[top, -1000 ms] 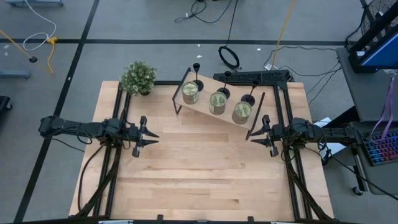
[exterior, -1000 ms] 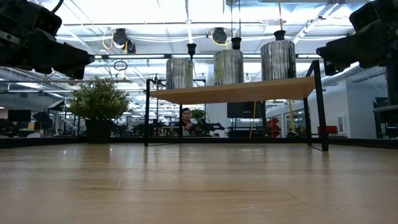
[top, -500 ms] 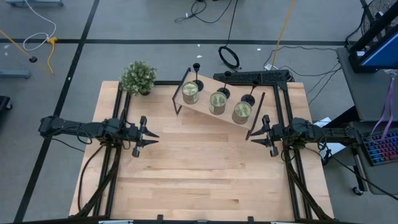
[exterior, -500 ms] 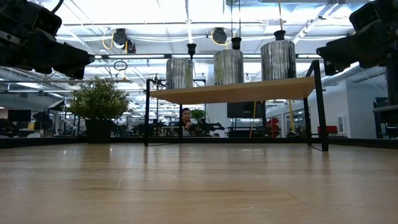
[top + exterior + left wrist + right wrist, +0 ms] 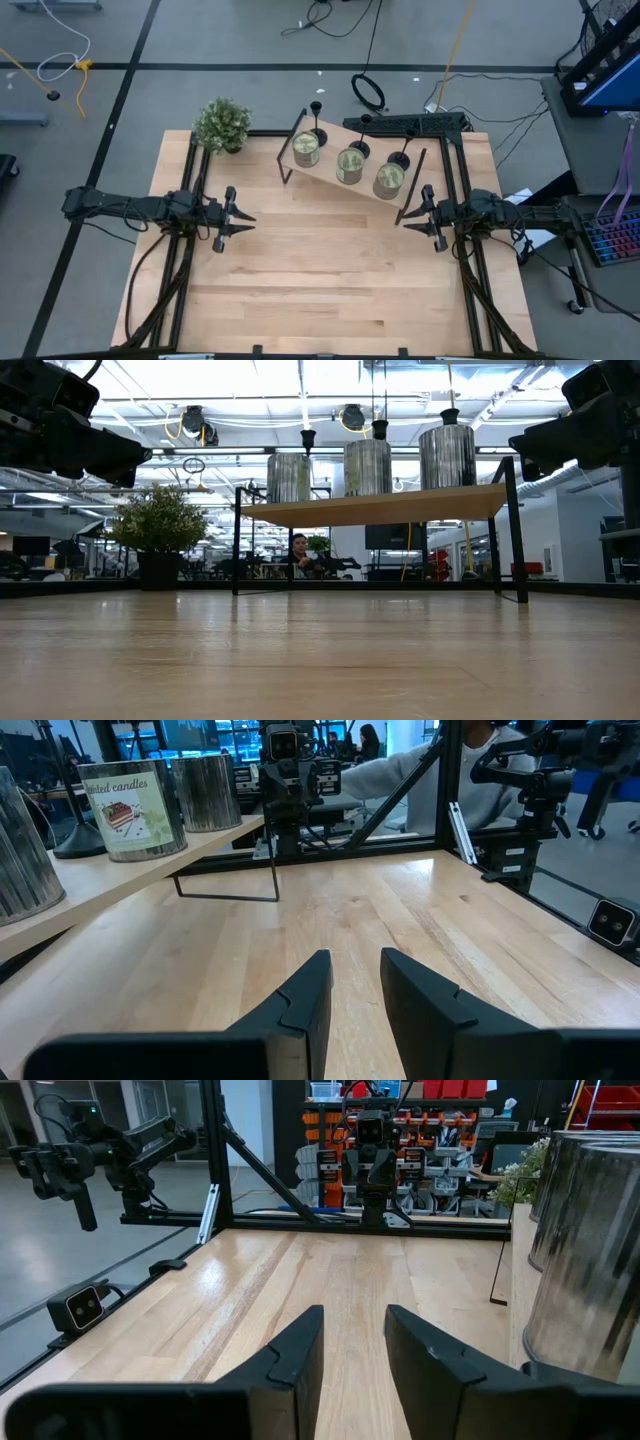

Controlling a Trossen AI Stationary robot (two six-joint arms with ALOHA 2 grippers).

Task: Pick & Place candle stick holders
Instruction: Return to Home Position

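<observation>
HOME POSE, SHELF STOCKED. High view: my left gripper (image 5: 240,217) and right gripper (image 5: 408,218) hang over opposite sides of the table (image 5: 320,290), facing each other, the left well apart from the shelf (image 5: 326,168) standing slantwise at the far edge, the right close by its right-hand leg. The candle stick holders (image 5: 359,148) stand in a row along the shelf's back edge, each just behind one of three jars (image 5: 350,165), w/ a potted plant (image 5: 222,124) near the shelf's left end. Low view: only the holders' cups (image 5: 380,428) show above the jars on the raised board; my arms are dark bulks high at either side, and a person (image 5: 298,550) sits far back in the room. Left wrist view: my left fingers (image 5: 300,1005) sit apart w/ a narrow gap, nothing btwn them; one holder's base (image 5: 80,847) shows beside the labelled jars. Right wrist view: right fingers (image 5: 290,1360) likewise apart and empty, a jar close alongside. My read on handling: the holders look light and rigid, prob. metal, but tippy, w/ a small base under a tall thin stem. I'd take one by the stem, low down, coming from above or behind since the jars block the front. A stem that thin could pivot or slip in my pads, so a square, centred pinch matters.
</observation>
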